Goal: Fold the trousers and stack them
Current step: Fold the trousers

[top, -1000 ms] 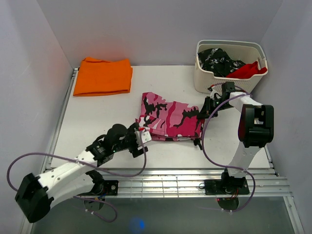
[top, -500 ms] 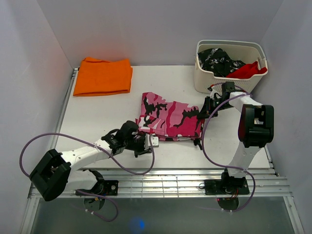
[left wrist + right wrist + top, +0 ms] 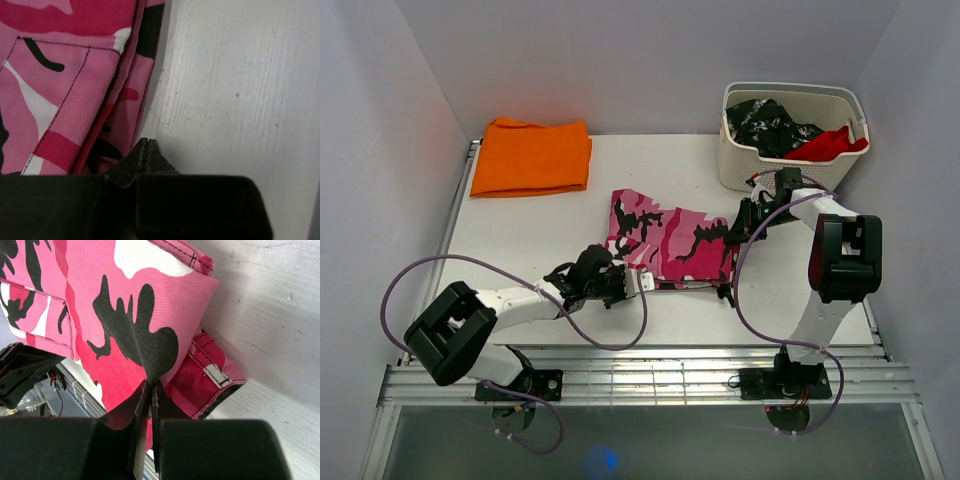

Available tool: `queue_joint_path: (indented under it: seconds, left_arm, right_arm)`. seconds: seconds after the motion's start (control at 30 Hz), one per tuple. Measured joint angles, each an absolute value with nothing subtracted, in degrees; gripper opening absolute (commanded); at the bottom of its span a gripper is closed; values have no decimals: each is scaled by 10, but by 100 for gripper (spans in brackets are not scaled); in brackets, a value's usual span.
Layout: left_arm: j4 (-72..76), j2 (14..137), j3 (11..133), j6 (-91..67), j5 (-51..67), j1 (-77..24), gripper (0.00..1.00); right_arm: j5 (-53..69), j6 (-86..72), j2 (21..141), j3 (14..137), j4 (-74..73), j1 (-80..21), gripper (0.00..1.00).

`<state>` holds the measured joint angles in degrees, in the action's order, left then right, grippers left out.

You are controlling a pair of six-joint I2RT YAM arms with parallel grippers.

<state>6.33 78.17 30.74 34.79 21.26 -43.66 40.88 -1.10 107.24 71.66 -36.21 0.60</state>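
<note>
The trousers (image 3: 670, 245) lie on the table (image 3: 520, 250), roughly folded to a rectangle; 1 more fold and the stacking look left. The right gripper (image 3: 151, 386) is clamped on their right edge. The left gripper (image 3: 146, 145) is together at their near corner, grip unclear.

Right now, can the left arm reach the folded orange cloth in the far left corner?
Probably yes: only bare table lies between the left gripper, at the pink camouflage trousers' edge, and the folded orange cloth.
</note>
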Motion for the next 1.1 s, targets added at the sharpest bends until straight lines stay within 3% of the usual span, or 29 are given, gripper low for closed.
queue_joint_path:
  seconds: [1.1]
  left_arm:
    - [148, 917, 360, 326, 88, -438, 1]
  right_arm:
    - [410, -11, 1072, 720, -381, 6, 8]
